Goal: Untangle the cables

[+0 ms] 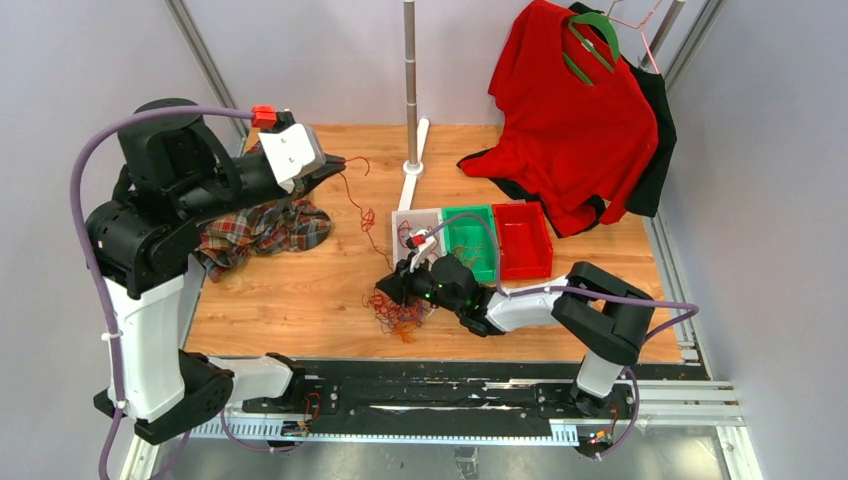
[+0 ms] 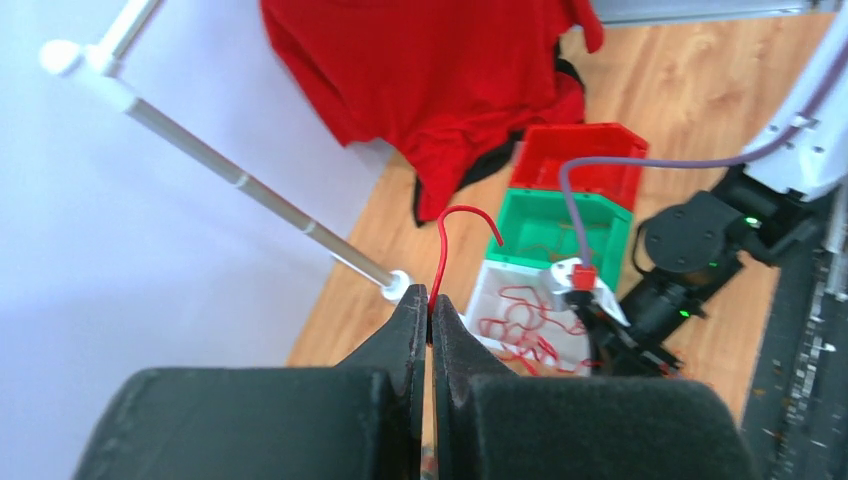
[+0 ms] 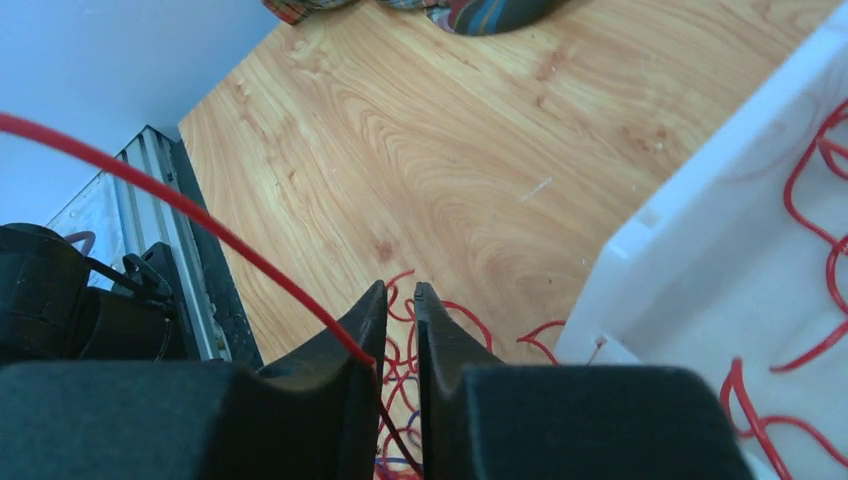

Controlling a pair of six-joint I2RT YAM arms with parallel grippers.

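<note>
A tangle of red, orange and purple cables [image 1: 400, 322] lies on the wooden table near its front edge. My right gripper [image 1: 388, 290] sits low over it. In the right wrist view its jaws [image 3: 400, 295] stand a narrow gap apart, with red loops [image 3: 470, 318] below. A taut red cable [image 3: 245, 254] crosses the left finger and drops into that gap. My left gripper [image 1: 338, 162] is raised at the back left, shut on the other end of a red cable [image 2: 441, 262], which pokes up between its tips [image 2: 430, 300].
A white bin [image 1: 415, 218] holding red cables, a green bin [image 1: 468, 210] and a red bin [image 1: 520, 206] stand side by side behind the right gripper. A plaid cloth [image 1: 260, 228] lies under the left arm. A pole stand [image 1: 411, 90] and a hanging red shirt [image 1: 570, 130] fill the back.
</note>
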